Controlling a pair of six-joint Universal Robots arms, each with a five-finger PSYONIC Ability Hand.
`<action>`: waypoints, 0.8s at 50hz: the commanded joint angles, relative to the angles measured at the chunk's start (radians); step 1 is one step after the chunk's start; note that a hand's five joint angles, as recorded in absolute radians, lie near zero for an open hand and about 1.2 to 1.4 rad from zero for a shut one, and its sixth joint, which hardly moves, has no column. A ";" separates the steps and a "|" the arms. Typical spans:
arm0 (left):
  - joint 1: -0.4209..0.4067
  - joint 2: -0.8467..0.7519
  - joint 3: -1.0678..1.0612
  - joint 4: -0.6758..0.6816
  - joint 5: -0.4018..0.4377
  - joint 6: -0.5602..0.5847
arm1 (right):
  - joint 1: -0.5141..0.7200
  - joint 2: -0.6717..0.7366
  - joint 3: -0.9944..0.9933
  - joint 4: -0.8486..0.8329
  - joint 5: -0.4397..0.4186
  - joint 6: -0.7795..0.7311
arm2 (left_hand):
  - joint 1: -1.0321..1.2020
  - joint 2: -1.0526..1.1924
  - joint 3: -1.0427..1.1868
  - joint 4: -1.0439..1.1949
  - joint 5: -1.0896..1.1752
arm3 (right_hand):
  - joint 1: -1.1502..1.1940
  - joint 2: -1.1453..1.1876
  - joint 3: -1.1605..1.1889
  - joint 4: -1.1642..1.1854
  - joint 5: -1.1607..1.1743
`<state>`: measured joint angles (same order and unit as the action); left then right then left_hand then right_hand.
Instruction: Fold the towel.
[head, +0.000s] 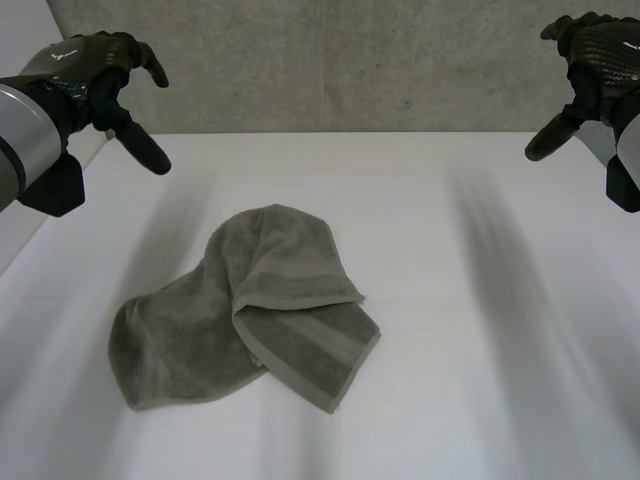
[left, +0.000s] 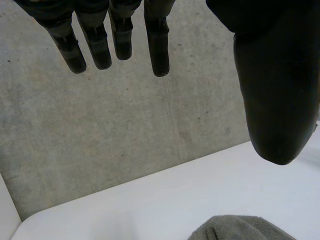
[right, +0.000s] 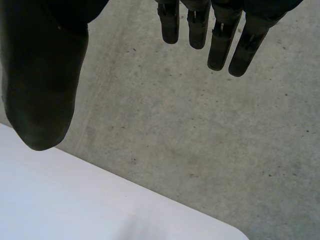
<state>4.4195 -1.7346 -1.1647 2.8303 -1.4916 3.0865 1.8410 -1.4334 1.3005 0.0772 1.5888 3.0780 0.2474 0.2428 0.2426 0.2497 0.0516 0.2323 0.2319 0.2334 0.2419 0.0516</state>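
Note:
A grey-green towel (head: 250, 310) lies crumpled on the white table (head: 450, 330), left of centre, one part folded over itself with a banded hem toward the front. My left hand (head: 100, 70) hovers high at the far left, open, well away from the cloth. My right hand (head: 590, 60) hovers high at the far right, open and empty. In the left wrist view the fingers (left: 117, 35) hang straight with the thumb (left: 277, 95) apart, and a bit of the towel (left: 235, 229) lies far below them. In the right wrist view the fingers (right: 220, 35) and thumb (right: 42, 85) are spread over nothing.
A grey concrete wall (head: 350, 60) stands behind the table's far edge. Bare white tabletop stretches to the right of the towel and in front of it.

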 joint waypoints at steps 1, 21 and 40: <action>-0.003 0.010 -0.052 -0.005 0.054 0.020 | 0.015 0.005 0.003 0.036 -0.120 -0.080 | -0.060 -0.056 -0.056 -0.063 -0.039 | -0.058 -0.057 -0.059 -0.067 -0.052; 0.284 0.202 -0.814 0.093 0.347 0.665 | 0.386 0.303 0.050 0.182 -0.504 -0.423 | -0.043 -0.038 -0.038 -0.045 -0.021 | -0.058 -0.057 -0.059 -0.067 -0.052; 0.291 0.222 -0.941 0.288 0.352 0.588 | 0.579 0.628 -0.157 -0.105 -0.282 -0.410 | -0.043 -0.038 -0.038 -0.045 -0.021 | 0.063 0.064 0.062 0.054 0.070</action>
<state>4.7180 -1.5100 -2.1112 3.0855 -1.1392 3.7345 2.3755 -0.8838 1.2230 0.0168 1.2415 2.6591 0.2474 0.2428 0.2426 0.2496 0.0519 0.2291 0.2278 0.2337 0.2417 0.0527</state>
